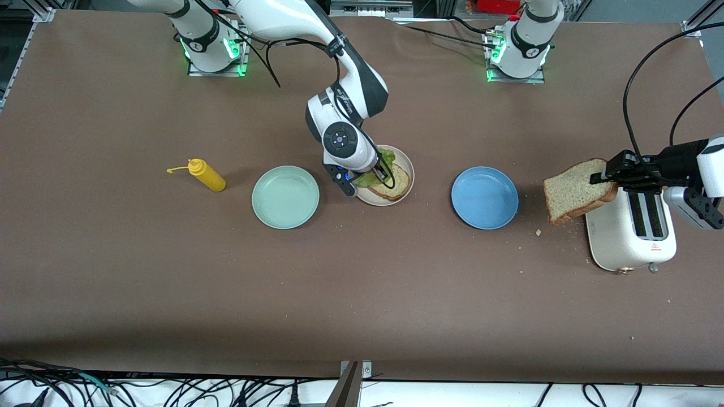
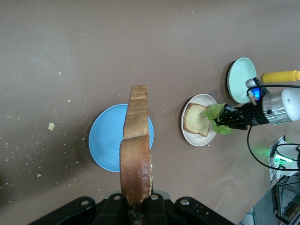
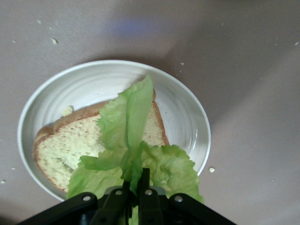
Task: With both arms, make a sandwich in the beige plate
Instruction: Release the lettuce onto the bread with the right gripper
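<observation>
Two grips hold: my right gripper (image 3: 133, 190) pinches the lettuce leaf (image 3: 129, 140) just over the bread slice (image 3: 61, 145) in the beige plate (image 3: 187, 117); my left gripper (image 1: 608, 175) clamps the second slice (image 1: 574, 189) above the toaster (image 1: 630, 237), well apart.

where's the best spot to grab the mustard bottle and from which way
Grip the yellow mustard bottle across the middle of its round body, coming straight down from above. It lies on its side on the table, beside the mint-green plate toward the right arm's end. The body is the widest, straightest stretch; the nozzle end narrows and would likely slip from a claw.
</observation>
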Action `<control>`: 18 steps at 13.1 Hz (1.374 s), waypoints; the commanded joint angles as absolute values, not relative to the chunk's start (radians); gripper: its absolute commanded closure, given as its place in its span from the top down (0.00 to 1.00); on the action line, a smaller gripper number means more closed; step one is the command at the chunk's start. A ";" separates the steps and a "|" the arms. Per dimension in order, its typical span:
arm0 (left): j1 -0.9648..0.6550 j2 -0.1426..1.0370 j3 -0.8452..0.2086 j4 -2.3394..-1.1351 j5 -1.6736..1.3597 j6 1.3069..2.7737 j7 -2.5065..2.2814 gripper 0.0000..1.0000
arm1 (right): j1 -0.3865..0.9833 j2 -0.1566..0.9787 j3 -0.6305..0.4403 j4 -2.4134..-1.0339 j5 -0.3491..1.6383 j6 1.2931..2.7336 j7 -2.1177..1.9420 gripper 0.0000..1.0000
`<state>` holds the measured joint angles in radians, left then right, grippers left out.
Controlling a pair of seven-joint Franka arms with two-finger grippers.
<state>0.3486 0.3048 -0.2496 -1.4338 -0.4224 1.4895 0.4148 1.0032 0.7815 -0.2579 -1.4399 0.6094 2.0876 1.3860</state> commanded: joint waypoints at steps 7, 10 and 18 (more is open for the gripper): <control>0.321 0.307 -0.244 -1.443 -0.460 1.444 0.391 0.00 | 1.045 0.789 -0.271 -1.445 0.652 2.112 1.402 1.00; 0.319 0.314 -0.244 -1.443 -0.460 1.445 0.394 0.00 | 1.042 0.752 -0.284 -1.437 0.646 2.097 1.402 1.00; 0.282 0.331 -0.244 -1.445 -0.462 1.428 0.391 0.00 | 1.040 0.557 -0.592 -1.417 0.560 1.676 1.108 1.00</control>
